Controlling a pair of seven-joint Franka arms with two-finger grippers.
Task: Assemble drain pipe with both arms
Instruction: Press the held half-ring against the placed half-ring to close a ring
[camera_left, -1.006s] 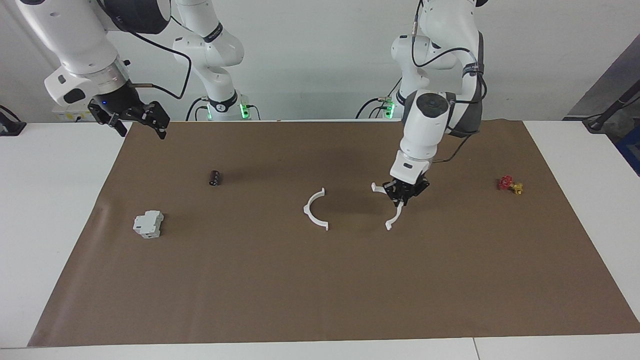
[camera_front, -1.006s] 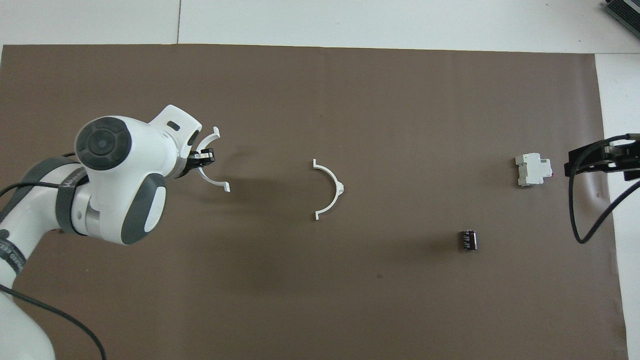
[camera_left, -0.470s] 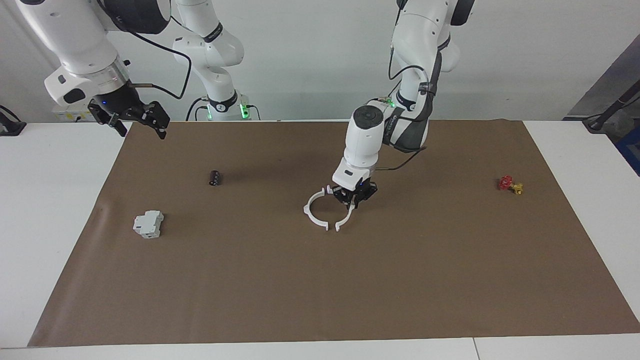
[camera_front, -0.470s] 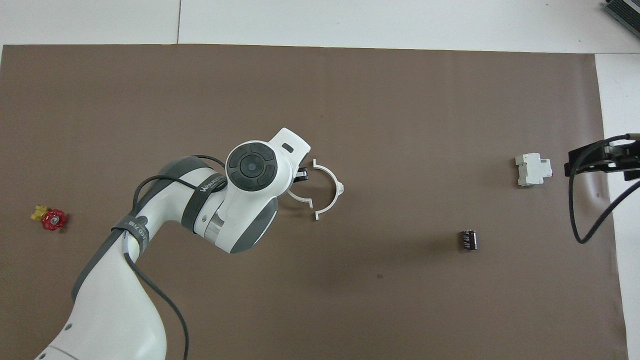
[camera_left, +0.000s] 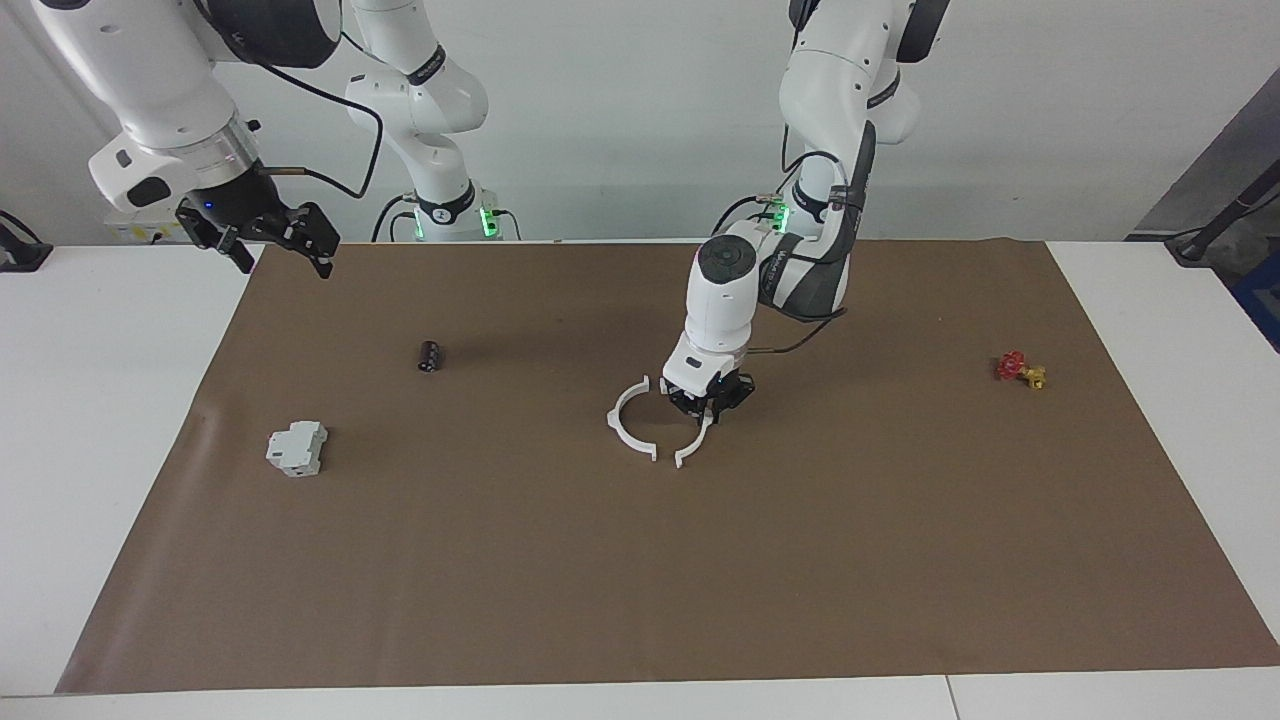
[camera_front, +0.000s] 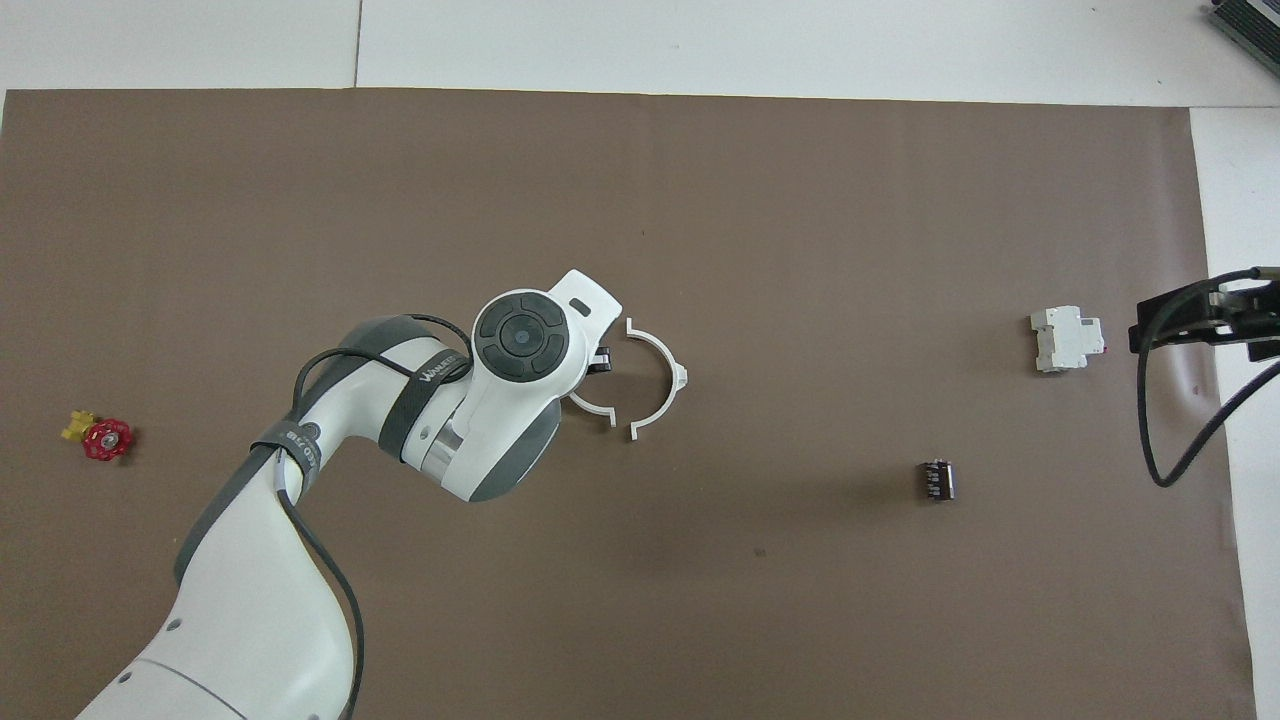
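Drain pipe halves sit at the middle of my brown paper mat (camera_left: 640, 580), open sides turned toward each other, ends almost meeting but apart. The half-ring I hold (camera_left: 694, 443) (camera_front: 592, 406) is pinched in my left gripper (camera_left: 710, 400), fingers pressed shut on its arc; it bulges toward my left arm's end of the table, its tab ends lined up near-to-far from me. The loose half-ring (camera_left: 627, 420) (camera_front: 662, 375) lies flat just beside it, bulging toward my right arm's end, same long axis.

My right gripper (camera_left: 262, 232) (camera_front: 1200, 318) waits spread wide, holding nothing, over the mat's edge at my right arm's end.

From overhead my own wrist hides most of the held half; the facing view shows the grip. Near me lies the black cylinder (camera_left: 429, 356) (camera_front: 937, 479), then the red and yellow valve (camera_left: 1020, 369) (camera_front: 98, 436), farther out the grey-white block (camera_left: 297, 448) (camera_front: 1067, 339).
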